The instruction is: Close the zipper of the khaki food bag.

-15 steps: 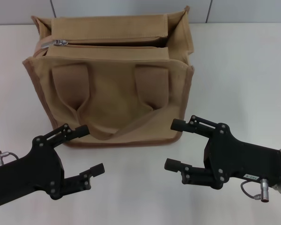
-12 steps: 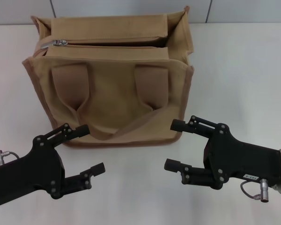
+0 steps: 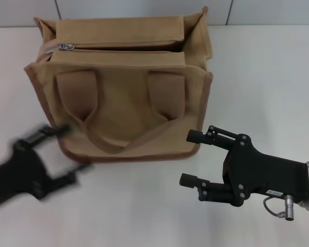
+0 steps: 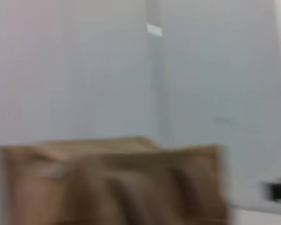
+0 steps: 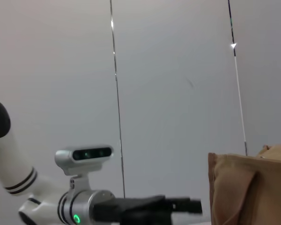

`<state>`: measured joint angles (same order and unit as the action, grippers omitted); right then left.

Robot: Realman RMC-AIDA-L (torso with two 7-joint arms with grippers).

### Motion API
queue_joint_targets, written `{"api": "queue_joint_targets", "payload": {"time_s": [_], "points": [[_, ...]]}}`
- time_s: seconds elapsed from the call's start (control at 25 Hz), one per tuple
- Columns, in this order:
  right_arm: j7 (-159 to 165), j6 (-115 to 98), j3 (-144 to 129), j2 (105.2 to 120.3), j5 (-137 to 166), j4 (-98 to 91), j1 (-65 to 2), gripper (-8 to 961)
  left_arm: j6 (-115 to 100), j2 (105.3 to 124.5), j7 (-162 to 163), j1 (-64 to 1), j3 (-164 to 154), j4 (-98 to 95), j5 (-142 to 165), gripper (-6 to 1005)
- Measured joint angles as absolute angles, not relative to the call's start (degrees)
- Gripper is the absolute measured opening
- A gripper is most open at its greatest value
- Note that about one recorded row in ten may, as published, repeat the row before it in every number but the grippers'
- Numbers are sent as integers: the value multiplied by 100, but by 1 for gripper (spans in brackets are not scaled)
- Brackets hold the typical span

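Zipper (image 3: 121, 48) tape runs left to right along the top of the khaki bag (image 3: 123, 98), and it is not yet closed: a dark gap shows between the two top flaps for most of their length, with the small silver pull tab (image 3: 67, 47) parked at the far-left end. The bag stands upright on the white worktop (image 3: 262, 77), near the far edge, a looped handle hanging down the near face. The left pincer (image 3: 67, 152) is a smear of motion just beside the bag's near-left bottom corner; its fingers look spread, though the blur makes that a loose reading. The right pincer (image 3: 190, 158) hangs near the bag's near-right bottom corner, fingers clearly spread and holding nothing. To do this step well, I judge the left pincer should rise to the top of the bag and come at the pull tab from above, closing only once the tab sits squarely between the fingers, since the tab is small and lies flat against the tape. The pull should then follow the tape toward the right, kept low and straight. The soft bag will likely slide or fold, so the right pincer would do well to steady the right end first.
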<state>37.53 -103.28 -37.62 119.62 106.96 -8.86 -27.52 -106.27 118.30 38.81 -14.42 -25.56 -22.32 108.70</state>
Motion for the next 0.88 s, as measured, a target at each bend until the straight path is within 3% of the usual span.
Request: {"api": "queue_joint_targets", "payload": {"time_s": [0.2,0.4,0.68,0.88], "points": [[3752,-10238,-3737,11962,10666,-891,-2746,788,-10562,11837,4237,-1190,-231,-1894,10484,802],[3751,-10219,-3756,11967,10659,-881,-2751,788,-10089,11844,4419,-1457,929,-1467,10358,794],[3704,-10213,-3755,11965,10659,-805,-2713,788,-9205,11829,4507,-2207,3,-1624,10570,783],[3678,-10222,-3736,11962,10659,-745,-2610,788,-8882,11841,4782,-2326,-695,-1987,10571,775]]}}
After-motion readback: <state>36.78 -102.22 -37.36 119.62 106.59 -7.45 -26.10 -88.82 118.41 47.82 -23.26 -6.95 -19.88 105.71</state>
